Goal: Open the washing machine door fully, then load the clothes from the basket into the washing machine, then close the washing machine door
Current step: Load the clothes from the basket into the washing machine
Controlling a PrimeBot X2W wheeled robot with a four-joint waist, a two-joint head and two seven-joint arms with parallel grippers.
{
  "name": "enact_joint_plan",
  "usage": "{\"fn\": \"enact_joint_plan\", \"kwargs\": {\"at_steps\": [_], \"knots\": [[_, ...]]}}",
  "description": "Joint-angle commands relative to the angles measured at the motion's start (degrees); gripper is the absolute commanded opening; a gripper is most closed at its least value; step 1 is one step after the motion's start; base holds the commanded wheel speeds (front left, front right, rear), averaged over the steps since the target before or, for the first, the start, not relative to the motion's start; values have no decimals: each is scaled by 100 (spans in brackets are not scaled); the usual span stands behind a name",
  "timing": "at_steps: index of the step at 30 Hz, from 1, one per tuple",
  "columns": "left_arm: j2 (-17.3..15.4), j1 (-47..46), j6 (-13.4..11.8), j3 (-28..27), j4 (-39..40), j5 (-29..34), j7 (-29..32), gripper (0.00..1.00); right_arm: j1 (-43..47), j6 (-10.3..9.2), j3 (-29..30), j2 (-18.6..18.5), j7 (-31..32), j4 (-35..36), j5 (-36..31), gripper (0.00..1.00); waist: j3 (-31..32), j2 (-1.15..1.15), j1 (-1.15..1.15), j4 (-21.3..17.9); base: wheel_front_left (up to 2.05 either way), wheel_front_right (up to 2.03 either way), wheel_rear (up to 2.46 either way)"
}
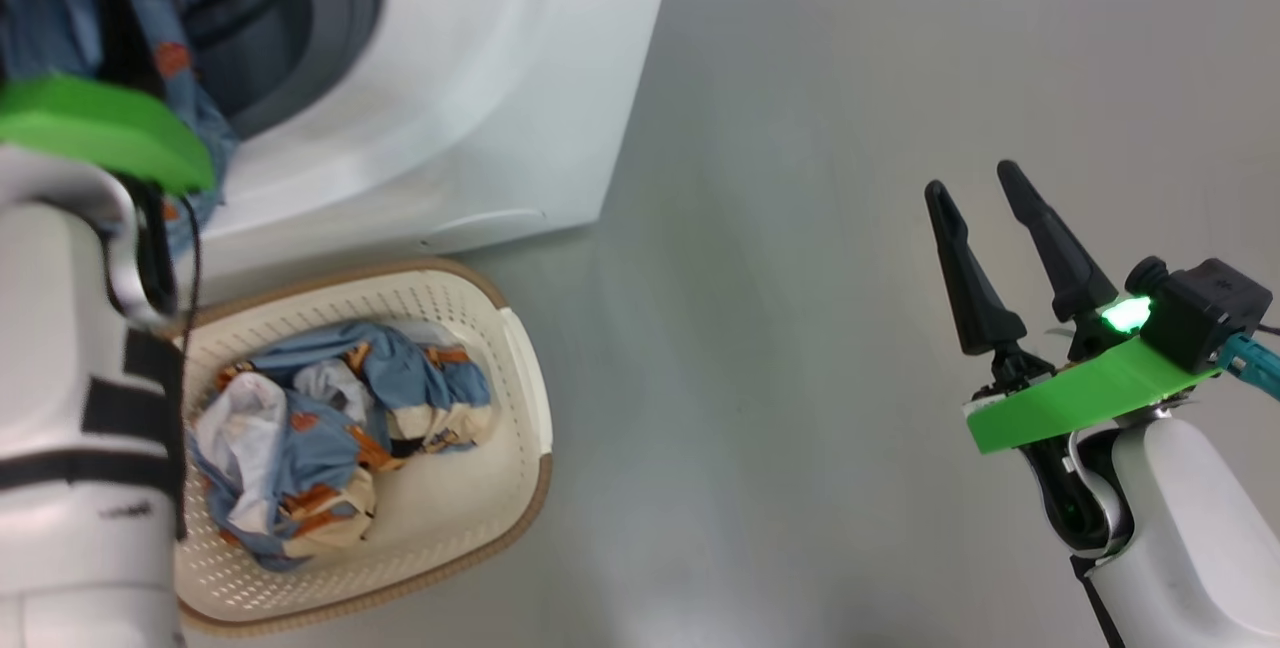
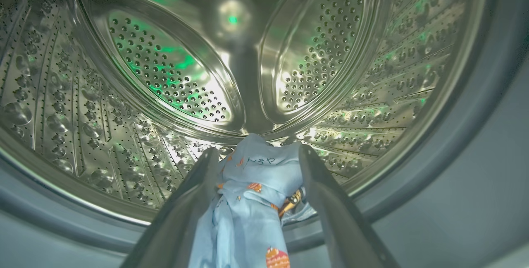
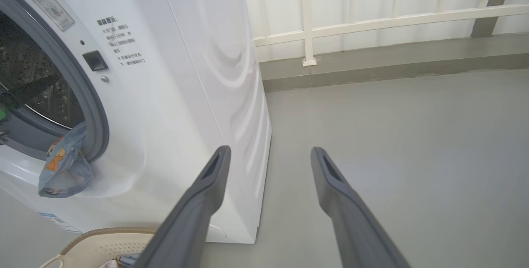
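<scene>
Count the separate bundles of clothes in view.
2: one garment hangs over the washing machine opening, within the left gripper; a crumpled pile lies in the basket, possibly hiding more pieces.

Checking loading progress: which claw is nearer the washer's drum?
Left. The left claw is at the mouth of the drum, a blue garment between its fingers; the right claw hangs over the floor, right of the washer.
</scene>
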State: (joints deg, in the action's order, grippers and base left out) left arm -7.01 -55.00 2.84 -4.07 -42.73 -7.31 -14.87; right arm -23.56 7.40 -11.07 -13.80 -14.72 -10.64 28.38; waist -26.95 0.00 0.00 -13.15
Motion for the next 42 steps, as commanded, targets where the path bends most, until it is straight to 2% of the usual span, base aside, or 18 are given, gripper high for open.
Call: {"fn": "enact_joint_plan", "kwargs": {"at_steps": [1, 14, 20, 30, 42], "knots": [[-178, 191, 30, -103, 206, -10, -13, 100, 170, 9, -77, -30, -28, 102, 12, 100, 338, 0, 0, 192, 0, 0, 0], [182, 1734, 269, -183, 1054, -172, -13, 100, 433, 9, 47, -54, -28, 71, -76, 100, 1018, 0, 0, 603, 0, 0, 0], [171, 1806, 319, -213, 936, -245, -13, 100, 442, 9, 35, -87, -28, 146, -68, 100, 918, 0, 0, 655, 0, 0, 0], [170, 2204, 394, -188, 997, -339, -13, 100, 471, 9, 92, -64, -28, 237, -58, 100, 790, 0, 0, 515, 0, 0, 0], [-91, 1960, 451, 54, 166, -611, 131, 100, 372, 9, 93, -60, -28, 351, -32, 100, 450, 0, 0, 362, 0, 0, 0]]}}
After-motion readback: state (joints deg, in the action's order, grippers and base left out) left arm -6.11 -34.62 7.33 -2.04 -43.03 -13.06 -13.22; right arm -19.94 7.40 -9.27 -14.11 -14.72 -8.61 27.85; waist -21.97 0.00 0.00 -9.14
